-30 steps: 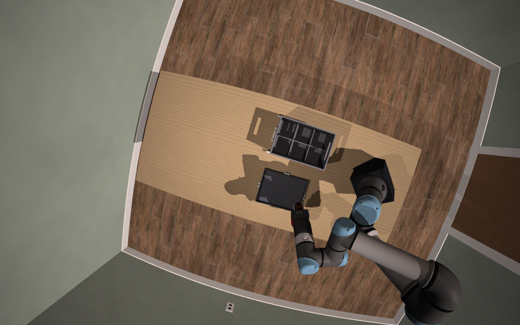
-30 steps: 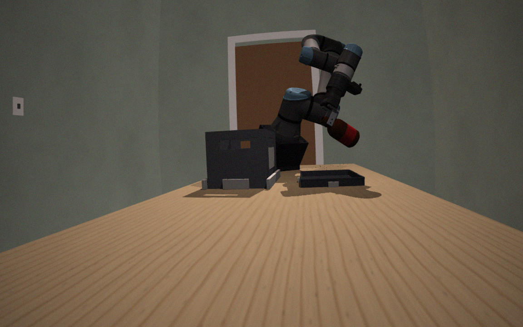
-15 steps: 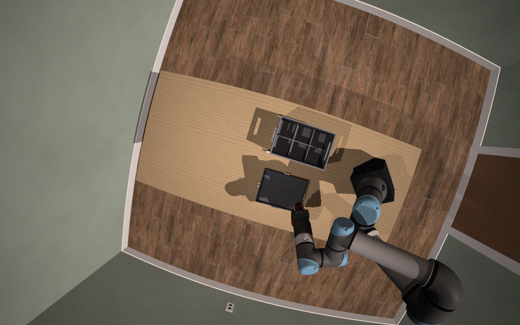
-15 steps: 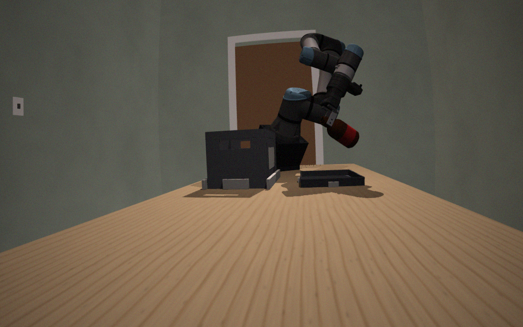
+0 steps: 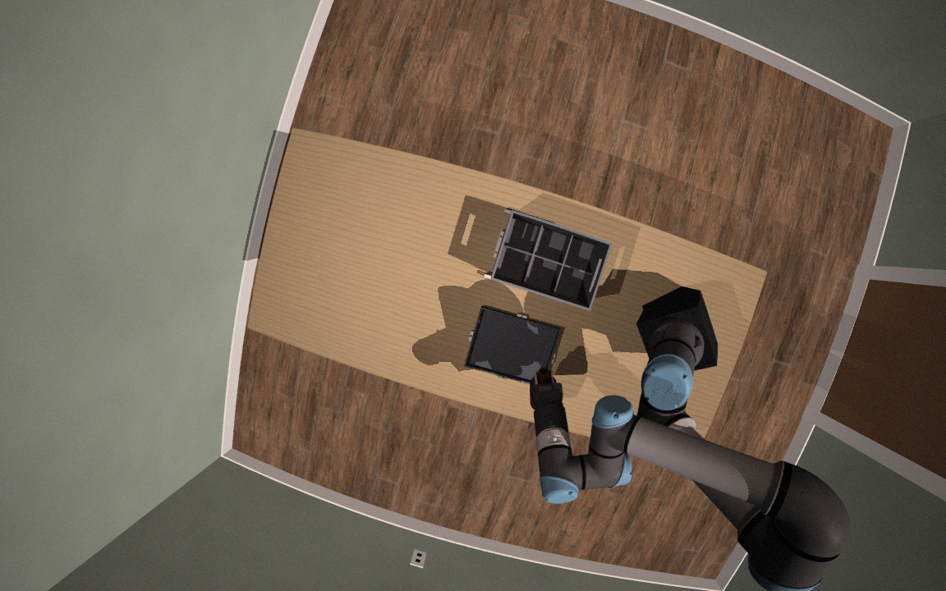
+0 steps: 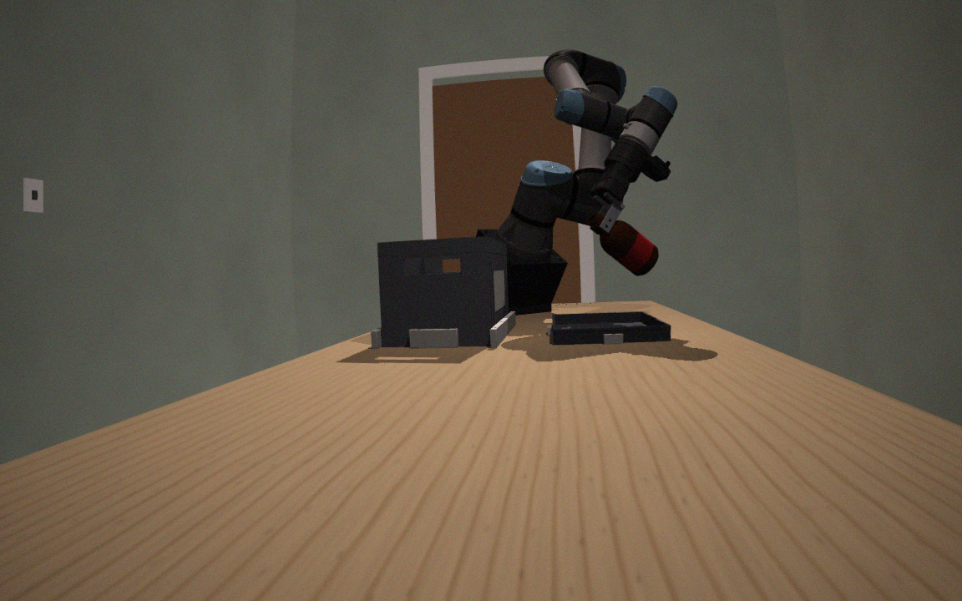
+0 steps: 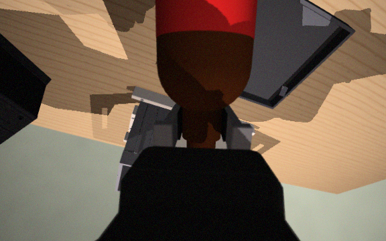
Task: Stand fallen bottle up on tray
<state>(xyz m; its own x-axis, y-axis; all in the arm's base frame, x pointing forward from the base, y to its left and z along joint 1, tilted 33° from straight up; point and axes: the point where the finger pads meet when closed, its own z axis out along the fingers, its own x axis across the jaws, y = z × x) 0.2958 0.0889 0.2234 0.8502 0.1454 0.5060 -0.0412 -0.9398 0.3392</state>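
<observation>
A brown bottle with a red label is held in the air, tilted, its base pointing down and to the right in the exterior view. My gripper is shut on the bottle's neck. In the top view the gripper is over the tray's lower right corner and mostly hides the bottle. The dark shallow tray lies flat on the table, well below the bottle, with nothing standing on it. The bottle's mouth is hidden by the gripper body in the wrist view.
The dark crate with its compartments stands beside the tray, much taller than the tray, with a narrow gap between them. The robot's black base stands at one end of the wooden table.
</observation>
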